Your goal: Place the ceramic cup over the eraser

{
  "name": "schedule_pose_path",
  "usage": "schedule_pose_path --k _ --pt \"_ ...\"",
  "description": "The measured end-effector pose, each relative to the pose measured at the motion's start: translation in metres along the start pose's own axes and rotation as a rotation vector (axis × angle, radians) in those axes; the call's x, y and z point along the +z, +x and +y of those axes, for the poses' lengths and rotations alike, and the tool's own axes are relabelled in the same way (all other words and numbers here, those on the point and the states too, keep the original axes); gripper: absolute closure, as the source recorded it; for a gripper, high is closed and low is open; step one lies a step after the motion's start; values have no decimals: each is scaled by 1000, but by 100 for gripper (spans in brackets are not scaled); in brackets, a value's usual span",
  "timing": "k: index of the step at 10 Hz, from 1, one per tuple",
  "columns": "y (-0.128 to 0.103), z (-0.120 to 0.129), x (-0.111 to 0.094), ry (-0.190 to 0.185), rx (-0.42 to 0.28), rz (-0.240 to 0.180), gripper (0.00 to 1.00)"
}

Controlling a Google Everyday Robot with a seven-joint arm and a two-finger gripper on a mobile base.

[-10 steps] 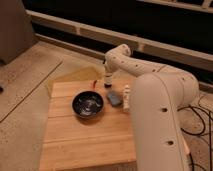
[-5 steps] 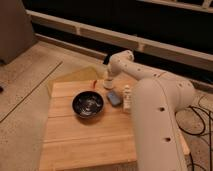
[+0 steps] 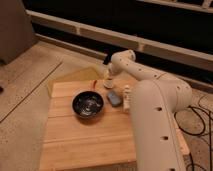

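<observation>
The gripper [image 3: 107,75] hangs at the far edge of the wooden table [image 3: 85,137], right above the ceramic cup [image 3: 108,83]. Whether it grips the cup, I cannot tell. The black bowl [image 3: 88,105] stands near, a flat grey-blue object [image 3: 115,98] beside it.

Robot test area in an office-type building. A low slatted wooden desk [image 3: 90,135] stands on speckled terrazzo-like flooring [image 3: 25,85] beside a long dark window wall with pale ledges [image 3: 160,47]. Loose cables [image 3: 200,117] trail on the floor. The gripper [image 3: 106,76] hangs over the desk's far edge.
</observation>
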Motion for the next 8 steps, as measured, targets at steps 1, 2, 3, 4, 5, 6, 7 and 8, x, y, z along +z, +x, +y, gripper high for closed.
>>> schedule_pose_path --k 1,2,3,4,5,6,7,8 --pt "0 2 -2 -6 -7 4 20" --pt "-3 5 -4 -10 -17 -4 20" --pt "-6 8 -7 -16 -22 -9 20" --pt "-8 10 -9 -21 -28 -14 20" --pt "-9 12 -11 -25 -31 -16 20" --pt "-9 13 -12 -27 -33 -17 20" --pt "-9 13 -13 -29 -34 -18 20" --pt "-9 14 -15 -32 -34 -19 20"
